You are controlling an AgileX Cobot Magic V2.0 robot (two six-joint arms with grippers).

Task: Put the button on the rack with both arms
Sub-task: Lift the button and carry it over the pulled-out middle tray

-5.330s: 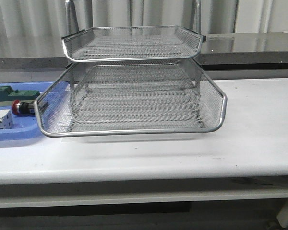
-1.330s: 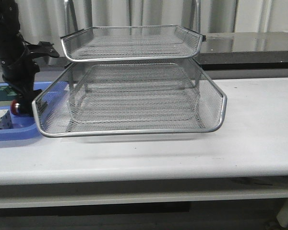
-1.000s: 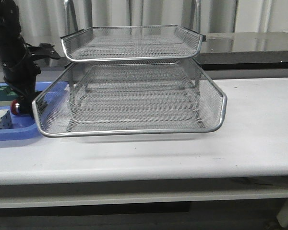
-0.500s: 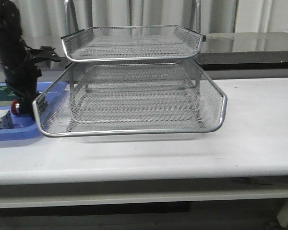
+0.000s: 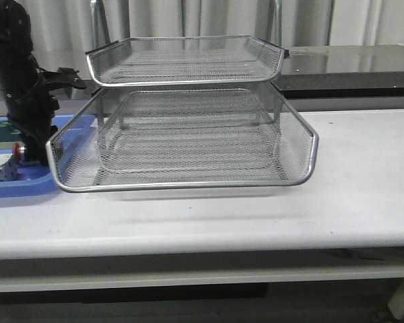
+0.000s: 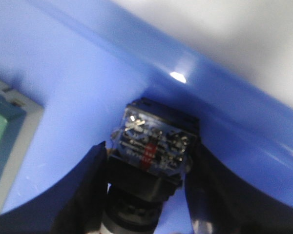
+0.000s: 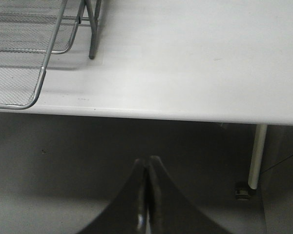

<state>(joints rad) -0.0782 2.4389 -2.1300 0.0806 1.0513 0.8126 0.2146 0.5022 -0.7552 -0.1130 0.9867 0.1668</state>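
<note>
Two arms, one in play. Left arm [image 5: 17, 74]: reaches down at the far left of the table, over the blue tray [image 5: 13, 185], just beside the rack's [image 5: 188, 134] lower tier.

Left gripper [image 6: 149, 195]: fingers [image 6: 83, 195] closed on the button, one on each side. Each finger presses against the button's flank.

Button: lies in the blue tray near its rim, its clear-and-black contact block pointing away from the wrist, the dark collar toward it. In the front view only its red cap [image 5: 16, 149] peeks out beside the arm.

Right gripper [image 7: 146, 195]: fingertips pressed together, nothing between them, hanging off the table's [image 5: 350, 188] front edge, well apart from the button. A rack corner shows near it.

Rack: silver mesh, two tiers visible from the front, both holding nothing.

Also in the blue tray: green part [image 6: 0, 131], white part [image 5: 0, 171].
</note>
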